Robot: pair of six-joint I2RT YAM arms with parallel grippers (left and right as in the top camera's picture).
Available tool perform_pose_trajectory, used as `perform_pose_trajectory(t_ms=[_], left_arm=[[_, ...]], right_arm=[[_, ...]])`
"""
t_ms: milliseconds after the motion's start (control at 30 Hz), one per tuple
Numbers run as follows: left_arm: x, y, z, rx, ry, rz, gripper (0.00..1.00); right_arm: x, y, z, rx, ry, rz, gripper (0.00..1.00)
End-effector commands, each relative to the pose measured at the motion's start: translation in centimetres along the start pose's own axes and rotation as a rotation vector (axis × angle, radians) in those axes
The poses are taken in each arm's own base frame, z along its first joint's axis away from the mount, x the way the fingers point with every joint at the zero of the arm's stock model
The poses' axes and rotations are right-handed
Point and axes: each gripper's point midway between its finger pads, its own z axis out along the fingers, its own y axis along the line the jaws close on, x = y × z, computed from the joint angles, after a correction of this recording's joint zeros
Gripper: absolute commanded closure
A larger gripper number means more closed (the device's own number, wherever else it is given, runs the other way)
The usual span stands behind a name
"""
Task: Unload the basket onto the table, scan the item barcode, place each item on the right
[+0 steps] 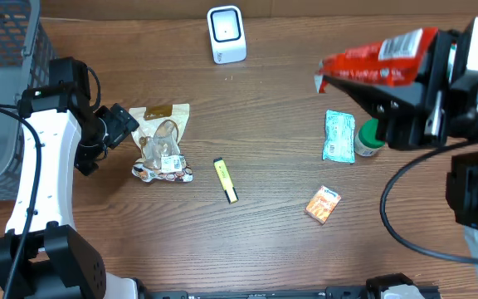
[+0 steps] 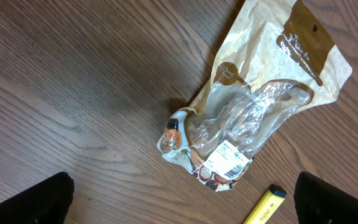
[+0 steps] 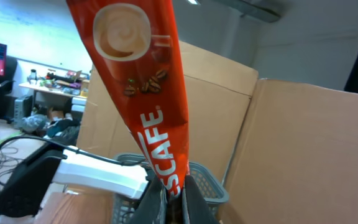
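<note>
A red coffee pouch (image 1: 370, 65) hangs in the air at the right, with a white barcode label (image 1: 407, 42) on its upper side. My right gripper (image 3: 174, 200) is shut on the pouch's (image 3: 138, 81) lower end, and in the right wrist view the pouch points up and away. The white scanner (image 1: 226, 34) stands at the back centre of the table, well left of the pouch. At the left, my left gripper (image 1: 124, 124) is open and holds nothing. It hovers over a tan-and-clear snack bag (image 2: 247, 112), with its fingertips (image 2: 36, 200) wide apart.
A grey basket (image 1: 2, 91) sits at the far left edge. A yellow marker (image 1: 226, 180) lies mid-table, with a teal packet (image 1: 338, 135) and a green-lidded jar (image 1: 370, 139) at the right. A small orange packet (image 1: 323, 204) is nearer the front.
</note>
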Motion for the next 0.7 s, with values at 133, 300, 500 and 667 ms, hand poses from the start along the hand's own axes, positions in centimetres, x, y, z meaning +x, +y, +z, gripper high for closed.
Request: perform_pose_trajectory(t_ms=[133, 300, 500, 667], left_arm=[[-0.4, 0.0, 0.0, -0.005, -0.006, 0.004, 0.00], [-0.3, 0.0, 0.0, -0.005, -0.006, 0.004, 0.00], [-0.4, 0.0, 0.0, -0.005, -0.006, 0.004, 0.00], [-0.3, 0.0, 0.0, -0.005, -0.006, 0.004, 0.00]], right_arm=[[0.0, -0.4, 0.0, 0.011, 0.003, 0.049, 0.96], [4.2, -2.6, 0.0, 0.089, 0.094, 0.275, 0.96], [14.5, -7.8, -0.8, 0.335, 0.281, 0.646, 0.96], [23.9, -11.5, -1.6, 0.564, 0.421, 0.879, 0.97]])
